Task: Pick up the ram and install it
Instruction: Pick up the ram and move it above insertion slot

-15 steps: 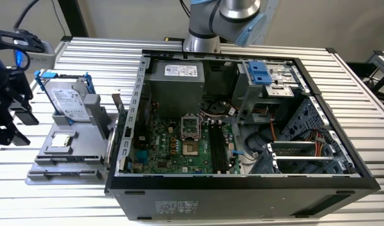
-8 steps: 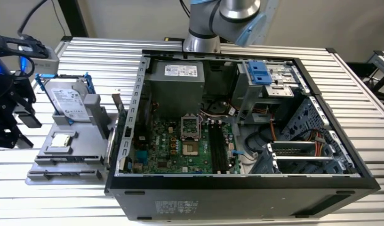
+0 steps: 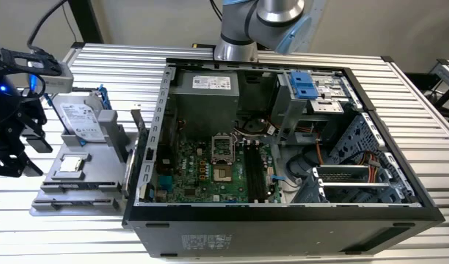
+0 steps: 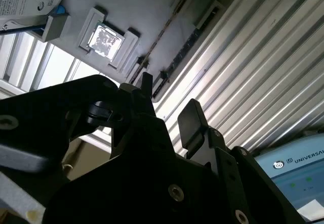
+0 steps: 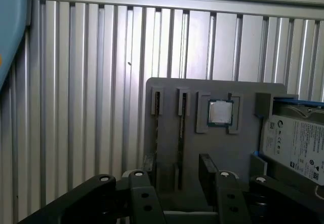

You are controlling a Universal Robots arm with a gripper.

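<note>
A computer case (image 3: 283,212) stands on the table (image 3: 422,82), motherboard (image 3: 198,177) inside. Just beside it, at the exterior view's left, a tray (image 3: 88,196) holds a hard drive (image 3: 83,116) behind a processor chip (image 3: 70,163), gripper (image 5: 177,169) above.

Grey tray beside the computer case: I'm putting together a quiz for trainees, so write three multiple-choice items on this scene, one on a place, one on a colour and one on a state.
1. In the exterior view, where does the grey tray lie?
A. inside the computer case
B. on the exterior view's left of the computer case
C. on top of the case

2. What colour is the frame around the hard drive?
A. red
B. blue
C. yellow

3. How do the jaws of the gripper stand?
A. open, nothing between them
B. shut on a chip
C. shut on the hard drive

Answers:
1. B, as the tray rests on the slatted table outside the case wall.
2. B, as blue edges border the drive.
3. A, as both wrist views show an empty gap.
</note>
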